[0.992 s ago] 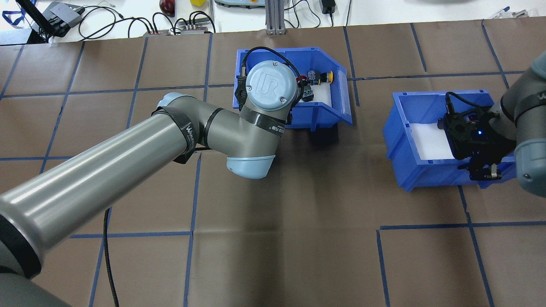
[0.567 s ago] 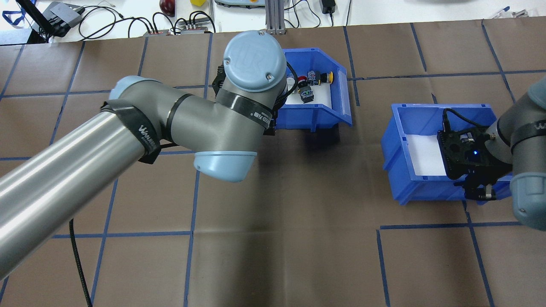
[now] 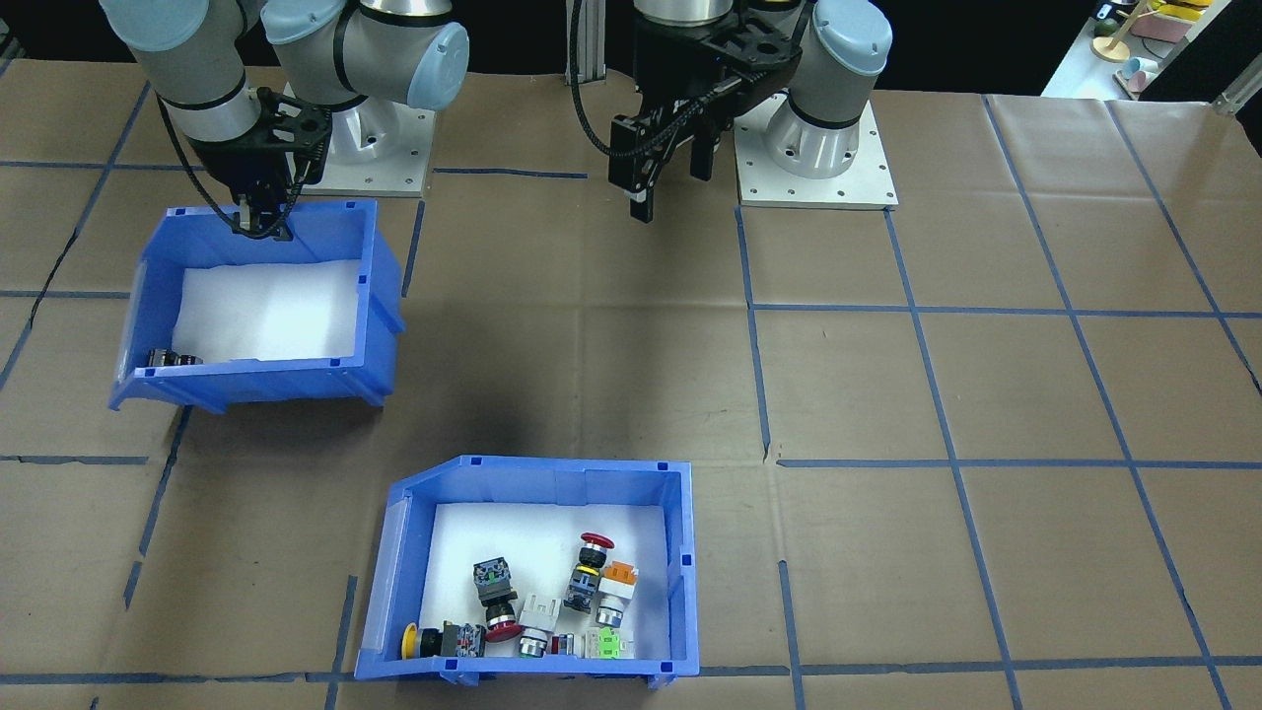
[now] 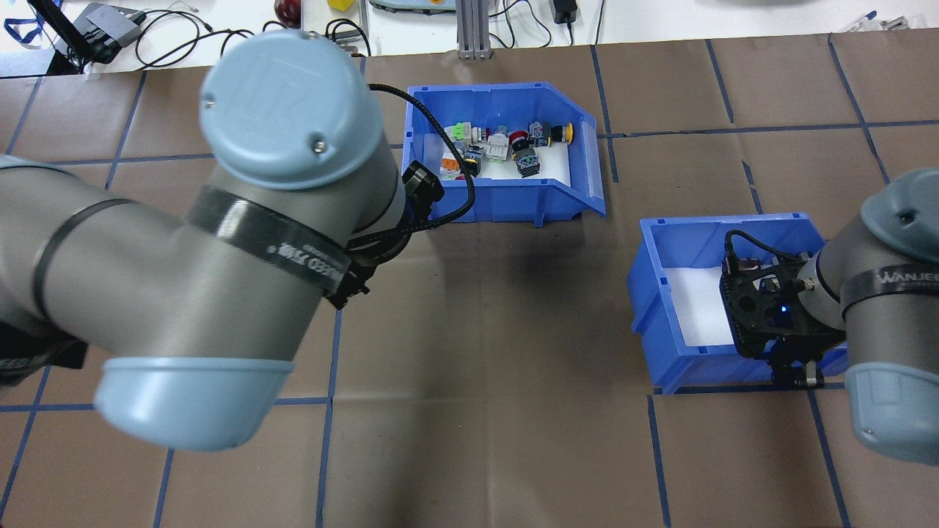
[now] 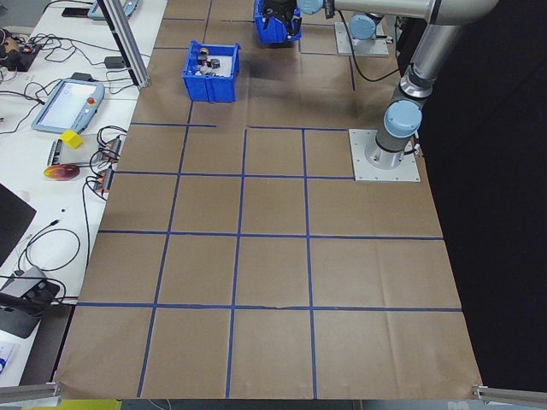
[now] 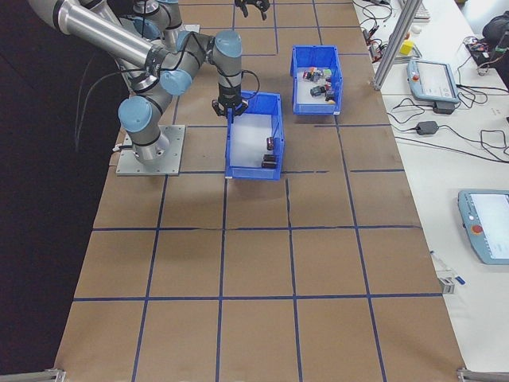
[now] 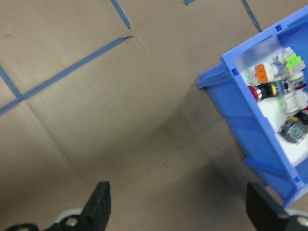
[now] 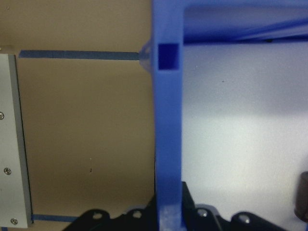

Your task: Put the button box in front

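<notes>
Button box [image 3: 537, 567] at lower centre, front view, on desk [image 3: 986, 394]. Left tool [image 3: 670, 187] spread, empty. Right tool [image 3: 258, 219] pinching other bin's [image 3: 261, 306] wall.

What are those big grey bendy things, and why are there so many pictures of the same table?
They are two robot arms, each ending in a pincer. Cameras look from above, from across the table, from both ends, and from each wrist. On the brown table stand two blue boxes. The button box holds little coloured push buttons, and nothing grips it. The left pincer hangs open in the air. The right pincer pinches the wall of the other box, which has a white floor and dark bits.
</notes>
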Available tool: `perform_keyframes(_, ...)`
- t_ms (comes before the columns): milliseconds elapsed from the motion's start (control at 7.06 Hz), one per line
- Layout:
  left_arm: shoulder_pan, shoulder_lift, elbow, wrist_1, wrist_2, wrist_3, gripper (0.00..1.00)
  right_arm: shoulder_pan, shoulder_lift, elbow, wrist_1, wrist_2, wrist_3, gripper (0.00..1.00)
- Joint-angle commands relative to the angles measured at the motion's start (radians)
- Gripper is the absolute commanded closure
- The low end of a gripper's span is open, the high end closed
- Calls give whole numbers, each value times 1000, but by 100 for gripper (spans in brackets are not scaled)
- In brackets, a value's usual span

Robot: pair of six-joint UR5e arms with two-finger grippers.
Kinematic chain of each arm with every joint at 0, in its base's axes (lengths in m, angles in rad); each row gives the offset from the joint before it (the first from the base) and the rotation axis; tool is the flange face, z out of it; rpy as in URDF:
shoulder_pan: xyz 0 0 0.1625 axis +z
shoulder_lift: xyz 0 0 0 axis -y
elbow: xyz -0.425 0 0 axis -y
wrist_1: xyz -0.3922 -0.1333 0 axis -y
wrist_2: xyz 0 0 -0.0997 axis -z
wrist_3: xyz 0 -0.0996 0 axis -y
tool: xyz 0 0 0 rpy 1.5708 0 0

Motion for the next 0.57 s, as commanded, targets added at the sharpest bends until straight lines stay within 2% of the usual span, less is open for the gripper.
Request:
perform_keyframes(0, 130, 106, -4, -151, -84, 528, 1, 58, -43, 44, 3, -2, 58, 93)
perform_keyframes(142, 206, 137, -5, -161, -89, 835, 1, 108, -51, 57, 1, -4, 142, 92)
perform_keyframes(283, 289, 143, -7, -173, -109, 1038, 1, 194, -51, 58, -11, -4, 261, 92)
perform_keyframes(425, 375, 145, -5, -182, -211, 1231, 1, 281, -48, 56, -20, -4, 380, 92)
